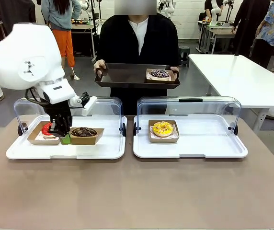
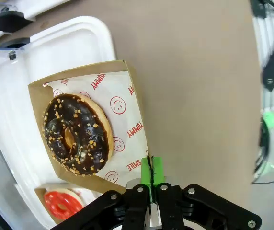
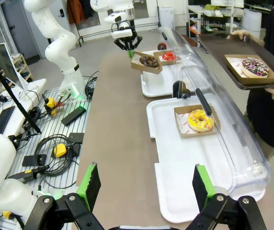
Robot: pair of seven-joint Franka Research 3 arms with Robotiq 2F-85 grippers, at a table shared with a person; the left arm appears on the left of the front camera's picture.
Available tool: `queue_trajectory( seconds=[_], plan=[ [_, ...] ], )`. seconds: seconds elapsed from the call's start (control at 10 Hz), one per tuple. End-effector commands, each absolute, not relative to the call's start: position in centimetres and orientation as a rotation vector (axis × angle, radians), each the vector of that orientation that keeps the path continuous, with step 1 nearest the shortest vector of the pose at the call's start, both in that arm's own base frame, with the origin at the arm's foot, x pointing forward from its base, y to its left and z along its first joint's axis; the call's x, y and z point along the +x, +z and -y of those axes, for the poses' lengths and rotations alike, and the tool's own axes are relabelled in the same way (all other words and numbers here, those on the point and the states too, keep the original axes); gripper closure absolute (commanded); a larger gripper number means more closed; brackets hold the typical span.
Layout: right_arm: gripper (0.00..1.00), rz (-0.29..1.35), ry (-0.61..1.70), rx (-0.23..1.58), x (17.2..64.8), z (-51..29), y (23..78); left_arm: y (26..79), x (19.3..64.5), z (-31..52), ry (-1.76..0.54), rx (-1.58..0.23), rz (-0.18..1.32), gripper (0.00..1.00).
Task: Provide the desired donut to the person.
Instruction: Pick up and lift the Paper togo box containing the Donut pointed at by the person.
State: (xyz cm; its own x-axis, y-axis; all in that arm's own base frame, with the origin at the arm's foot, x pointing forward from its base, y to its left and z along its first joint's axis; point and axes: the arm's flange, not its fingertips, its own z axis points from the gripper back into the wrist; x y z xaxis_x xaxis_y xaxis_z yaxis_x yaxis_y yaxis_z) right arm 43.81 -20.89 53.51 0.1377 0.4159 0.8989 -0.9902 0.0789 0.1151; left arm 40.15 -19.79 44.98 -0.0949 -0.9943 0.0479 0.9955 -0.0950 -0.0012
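Note:
A chocolate donut (image 1: 83, 132) (image 2: 75, 133) with nut crumbs lies in a brown paper box (image 2: 127, 103). My left gripper (image 1: 64, 136) (image 2: 150, 165) is shut on that box's near corner, green pads pinched on the cardboard. I cannot tell whether the box is lifted off the left white tray (image 1: 94, 151). A red donut (image 1: 46, 128) (image 2: 62, 203) sits in its own box just beside it. A yellow donut (image 1: 163, 128) (image 3: 200, 120) rests in the right white tray (image 1: 209, 148). My right gripper (image 3: 146, 187) hangs open off to the right of that tray. The person (image 1: 137, 38) holds a dark serving tray (image 1: 127, 76) with a sprinkled donut (image 1: 159, 74).
Both white trays have clear domed lids (image 1: 189, 108) swung open at the back. A second white table (image 1: 242, 76) stands at the right, with other people behind it. Cables and boxes lie on a grated shelf (image 3: 51, 139) beside my table.

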Motion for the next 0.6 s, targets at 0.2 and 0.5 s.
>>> queue_trajectory(
  seconds=[0.2, 0.5],
  plan=[
    [0.0, 0.835, 1.244, 0.908, 43.8, 20.7, 53.4, 52.0, 37.5, 19.4, -1.538, -0.095, 0.084, 1.0],
    [0.0, 0.835, 1.244, 0.908, 43.8, 20.7, 53.4, 55.4, 37.7, 19.1, -1.504, -0.088, 0.127, 1.0]
  ],
)
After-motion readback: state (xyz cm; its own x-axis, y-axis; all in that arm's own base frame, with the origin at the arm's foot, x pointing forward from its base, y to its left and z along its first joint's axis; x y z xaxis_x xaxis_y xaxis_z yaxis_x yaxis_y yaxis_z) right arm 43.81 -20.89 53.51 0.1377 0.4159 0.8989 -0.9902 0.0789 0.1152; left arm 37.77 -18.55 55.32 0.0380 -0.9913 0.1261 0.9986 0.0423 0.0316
